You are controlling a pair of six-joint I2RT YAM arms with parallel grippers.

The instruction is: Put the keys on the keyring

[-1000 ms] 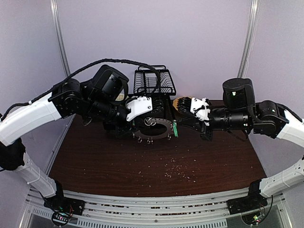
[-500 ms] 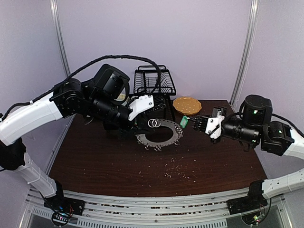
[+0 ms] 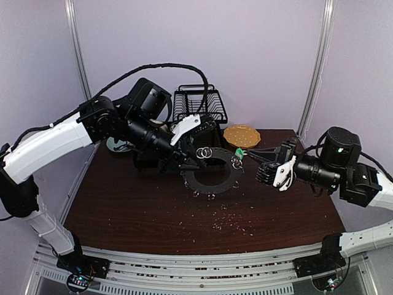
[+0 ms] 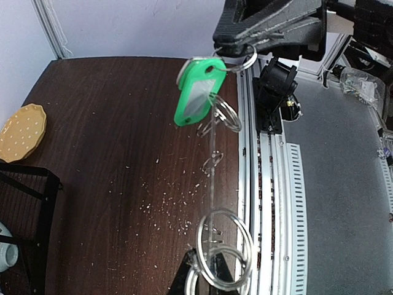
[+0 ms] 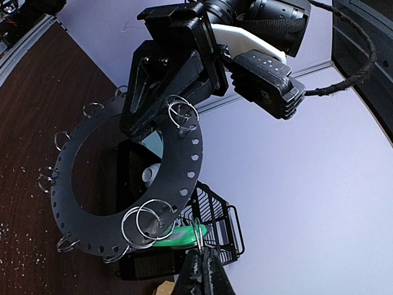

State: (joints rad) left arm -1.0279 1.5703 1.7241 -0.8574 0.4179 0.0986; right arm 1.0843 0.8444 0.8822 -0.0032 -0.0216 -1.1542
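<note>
The keyring (image 3: 212, 183) is a flat dark disc fringed with wire loops, held up above the table by my left gripper (image 3: 187, 165), which is shut on its left rim. In the right wrist view the keyring (image 5: 178, 166) faces the camera, the left gripper (image 5: 156, 114) clamped on its upper edge. A green-headed key (image 3: 236, 157) hangs at the disc's right rim. My right gripper (image 5: 204, 261) is shut on the small wire ring at the key's (image 5: 178, 235) head. The left wrist view shows the disc edge-on, with the key (image 4: 198, 92) dangling from the right gripper (image 4: 245, 48).
A black wire rack (image 3: 199, 104) stands at the back of the brown table, with a round yellow plate (image 3: 241, 135) to its right. Pale crumbs (image 3: 230, 218) are scattered mid-table. A pale cup (image 3: 115, 145) sits behind the left arm.
The right arm drew back to the right with the key. The left arm swung the keyring rightward and turned it more upright, bringing its right rim up to the key.
</note>
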